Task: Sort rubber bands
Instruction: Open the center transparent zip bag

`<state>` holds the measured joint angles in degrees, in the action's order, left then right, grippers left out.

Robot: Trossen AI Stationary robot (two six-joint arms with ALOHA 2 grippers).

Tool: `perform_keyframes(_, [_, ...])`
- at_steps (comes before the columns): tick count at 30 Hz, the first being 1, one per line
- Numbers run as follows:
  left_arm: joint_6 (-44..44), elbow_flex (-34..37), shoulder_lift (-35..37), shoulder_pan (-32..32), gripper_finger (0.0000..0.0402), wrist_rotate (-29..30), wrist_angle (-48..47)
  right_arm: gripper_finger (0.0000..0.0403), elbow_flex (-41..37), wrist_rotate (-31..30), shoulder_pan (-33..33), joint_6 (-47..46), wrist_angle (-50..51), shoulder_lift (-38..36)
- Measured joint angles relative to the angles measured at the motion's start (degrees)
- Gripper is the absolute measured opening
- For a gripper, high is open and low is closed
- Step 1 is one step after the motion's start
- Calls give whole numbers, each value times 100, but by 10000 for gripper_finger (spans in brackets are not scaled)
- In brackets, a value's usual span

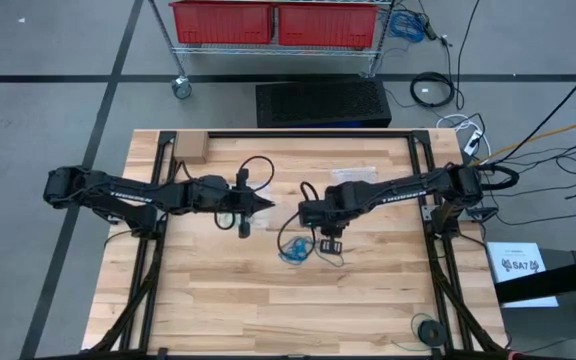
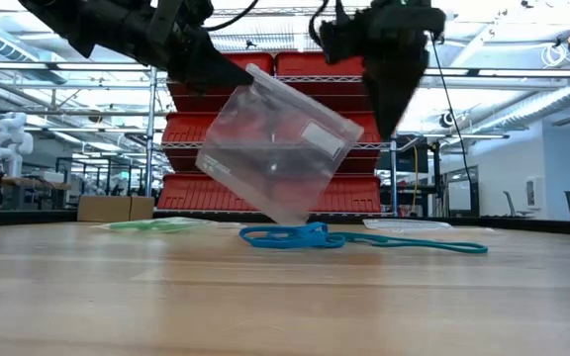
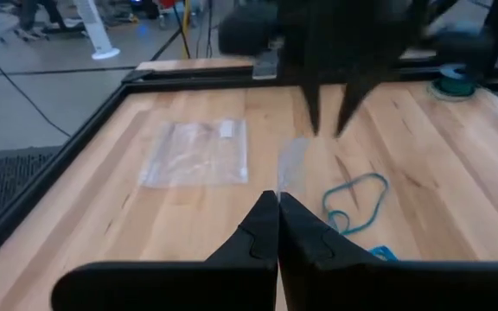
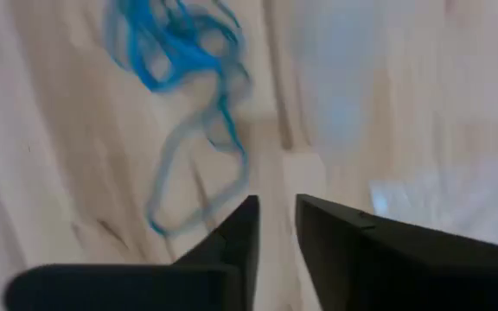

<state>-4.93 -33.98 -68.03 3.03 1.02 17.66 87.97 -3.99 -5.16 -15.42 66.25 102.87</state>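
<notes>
Clear plastic bag [image 2: 277,148] dangles from the left gripper [image 3: 277,200], pinched tight, while the right gripper [image 4: 275,207], fingers slightly parted, hovers over the rubber bands [image 2: 310,236] on the table [image 1: 228,300] — a sagging bag could mean a missed drop.

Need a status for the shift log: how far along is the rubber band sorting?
Early. Only the green bands look sorted: the other rubber bands lie in a loose blue and teal tangle on the table. In hand: the left gripper holds a clear bag up by its corner; the right gripper hovers beside it, fingers slightly apart, empty. Left: the blue and teal bands.
</notes>
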Motion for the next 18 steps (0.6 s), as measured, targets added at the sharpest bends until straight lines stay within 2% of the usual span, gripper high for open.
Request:
perform_keyframes(3, [2,0,-2,-7,0,-2,-7,115,334,-27,16,-114,614,-26])
perform_keyframes(5, [2,0,-2,-4,0,-2,-5,133,602,-105,23,-125,653,-26])
perform_keyframes(8, [4,0,-2,-4,0,-2,-10,136,952,-511,-2,177,573,-30])
perform_keyframes(11, [6,0,-3,-4,0,-4,-64,96,986,-952,-57,656,51,-44])
perform_keyframes(14, [7,0,-8,-4,0,-7,-95,24,871,-1373,-147,1075,-677,-37])
perform_keyframes(16, [9,0,-8,-4,0,-7,-109,11,728,-1667,-212,1276,-1088,-37])
perform_keyframes(18, [9,0,-9,-4,0,-7,-120,6,557,-1663,-219,1301,-1419,-35])
